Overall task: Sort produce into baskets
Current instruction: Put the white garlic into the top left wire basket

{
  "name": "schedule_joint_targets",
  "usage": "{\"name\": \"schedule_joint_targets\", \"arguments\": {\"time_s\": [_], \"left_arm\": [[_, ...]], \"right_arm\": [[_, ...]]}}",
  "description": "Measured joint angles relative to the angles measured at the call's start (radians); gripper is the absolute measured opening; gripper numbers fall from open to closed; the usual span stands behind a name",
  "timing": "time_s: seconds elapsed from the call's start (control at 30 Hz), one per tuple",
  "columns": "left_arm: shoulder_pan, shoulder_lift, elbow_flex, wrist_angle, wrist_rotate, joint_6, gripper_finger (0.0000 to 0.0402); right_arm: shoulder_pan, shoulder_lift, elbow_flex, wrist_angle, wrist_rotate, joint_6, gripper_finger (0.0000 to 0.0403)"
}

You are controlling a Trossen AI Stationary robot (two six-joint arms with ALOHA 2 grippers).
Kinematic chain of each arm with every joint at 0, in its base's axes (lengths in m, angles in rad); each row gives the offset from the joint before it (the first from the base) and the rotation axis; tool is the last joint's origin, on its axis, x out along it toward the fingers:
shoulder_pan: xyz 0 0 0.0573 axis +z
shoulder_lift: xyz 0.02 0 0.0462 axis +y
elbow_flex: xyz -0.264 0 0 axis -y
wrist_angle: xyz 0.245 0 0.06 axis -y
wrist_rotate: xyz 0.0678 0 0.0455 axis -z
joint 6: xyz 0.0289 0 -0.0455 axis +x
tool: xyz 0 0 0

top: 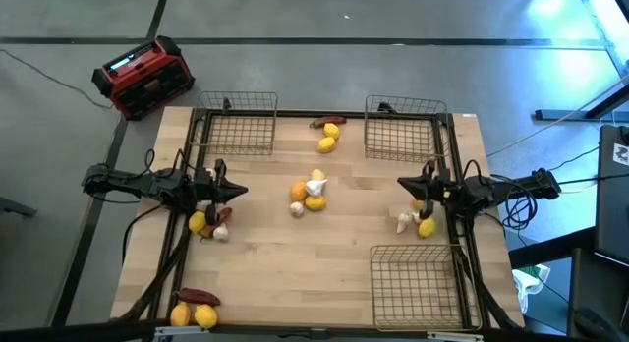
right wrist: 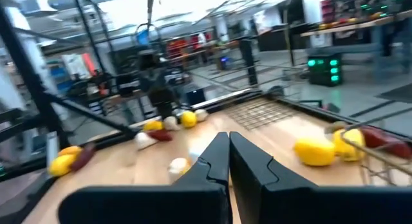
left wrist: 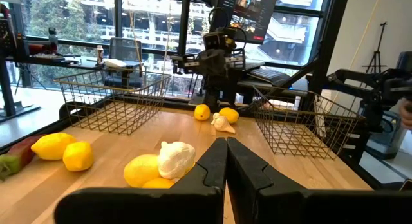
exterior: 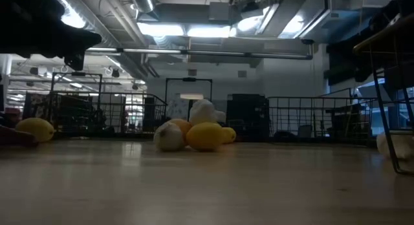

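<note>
Red box (top: 144,77): label seemingly unreadable.

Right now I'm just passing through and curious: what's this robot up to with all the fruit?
It is set up to sort produce into three wire baskets, but nothing has been sorted yet: all three look empty. Lemons, oranges, whitish bulbs and red peppers lie in small clusters on the wooden table, including a central pile. The left gripper and the right gripper sit shut at opposite sides, pointing inward and holding nothing.
</note>
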Motion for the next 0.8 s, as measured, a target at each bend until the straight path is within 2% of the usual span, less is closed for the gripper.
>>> {"name": "schedule_joint_targets", "arguments": {"time_s": [0.13, 0.3, 0.4, 0.8], "left_arm": [[0.0, 0.0, 0.0, 0.0, 0.0, 0.0, 0.0003], [0.0, 0.0, 0.0, 0.0, 0.0, 0.0, 0.0003], [0.0, 0.0, 0.0, 0.0, 0.0, 0.0, 0.0003], [0.0, 0.0, 0.0, 0.0, 0.0, 0.0, 0.0003]], "right_arm": [[0.0, 0.003, 0.0, 0.0, 0.092, -0.03, 0.0014], [0.0, 0.003, 0.0, 0.001, 0.151, -0.026, 0.0014], [0.0, 0.003, 0.0, -0.003, 0.248, -0.026, 0.0014], [0.0, 0.003, 0.0, -0.007, 0.236, -0.057, 0.0014]]}}
